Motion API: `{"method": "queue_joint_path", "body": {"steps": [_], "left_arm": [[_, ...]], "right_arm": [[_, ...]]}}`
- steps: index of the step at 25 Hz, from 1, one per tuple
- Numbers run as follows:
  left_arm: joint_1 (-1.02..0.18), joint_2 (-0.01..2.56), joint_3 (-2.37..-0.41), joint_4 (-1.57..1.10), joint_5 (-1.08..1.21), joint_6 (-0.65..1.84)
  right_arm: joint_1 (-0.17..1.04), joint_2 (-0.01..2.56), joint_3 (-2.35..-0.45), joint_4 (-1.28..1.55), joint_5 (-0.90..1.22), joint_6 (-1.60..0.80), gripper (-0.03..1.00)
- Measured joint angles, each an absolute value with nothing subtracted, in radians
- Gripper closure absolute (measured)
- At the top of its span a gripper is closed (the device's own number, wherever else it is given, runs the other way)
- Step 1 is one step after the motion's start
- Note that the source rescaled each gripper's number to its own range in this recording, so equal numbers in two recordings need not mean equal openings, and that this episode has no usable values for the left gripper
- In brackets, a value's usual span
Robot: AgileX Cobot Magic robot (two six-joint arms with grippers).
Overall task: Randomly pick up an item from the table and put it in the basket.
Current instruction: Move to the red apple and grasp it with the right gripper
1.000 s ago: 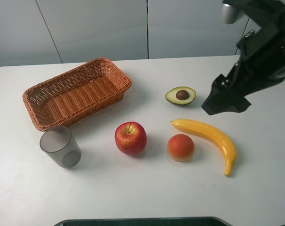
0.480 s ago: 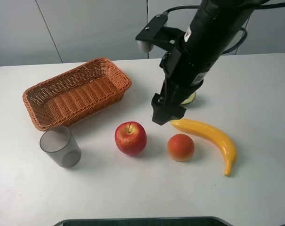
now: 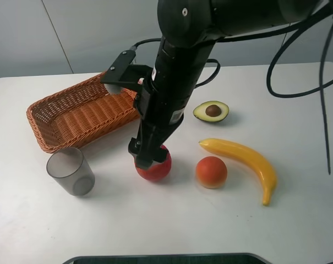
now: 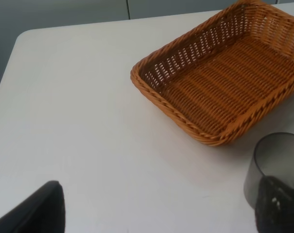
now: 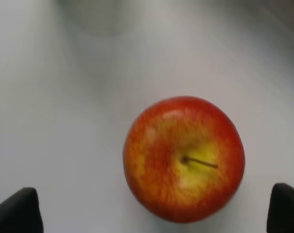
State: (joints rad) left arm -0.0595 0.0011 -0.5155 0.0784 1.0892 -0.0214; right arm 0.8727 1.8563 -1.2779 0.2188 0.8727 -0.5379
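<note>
The red apple (image 3: pixel 156 170) with yellowish streaks sits on the white table (image 3: pixel 298 220), in front of the orange-brown wicker basket (image 3: pixel 45 118). My right gripper (image 3: pixel 148 157) has reached across the middle and hangs straight over the apple, covering its top. In the right wrist view the apple (image 5: pixel 184 158) lies between the spread fingers, stem up; the gripper (image 5: pixel 150 209) is open and empty. My left gripper (image 4: pixel 159 208) is open and empty above bare table near the basket (image 4: pixel 176 68); it does not show in the high view.
A grey translucent cup (image 3: pixel 71 171) stands left of the apple, in front of the basket; it also shows in the left wrist view (image 4: pixel 278 162). An orange-red peach-like fruit (image 3: pixel 211 171), a yellow banana (image 3: pixel 246 159) and an avocado half (image 3: pixel 211 111) lie to the right.
My right arm has swept from the far right across the table to the left and come down over the apple. The fruits, cup and basket have not moved.
</note>
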Motion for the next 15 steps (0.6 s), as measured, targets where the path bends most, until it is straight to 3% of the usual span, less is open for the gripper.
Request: {"method": "queue_joint_path", "body": {"steps": [15], "left_arm": [[-0.060, 0.001, -0.515, 0.078, 1.089, -0.021]], "right_arm": [[0.883, 1.961, -1.332, 0.142, 0.878, -0.434, -0.03]]}}
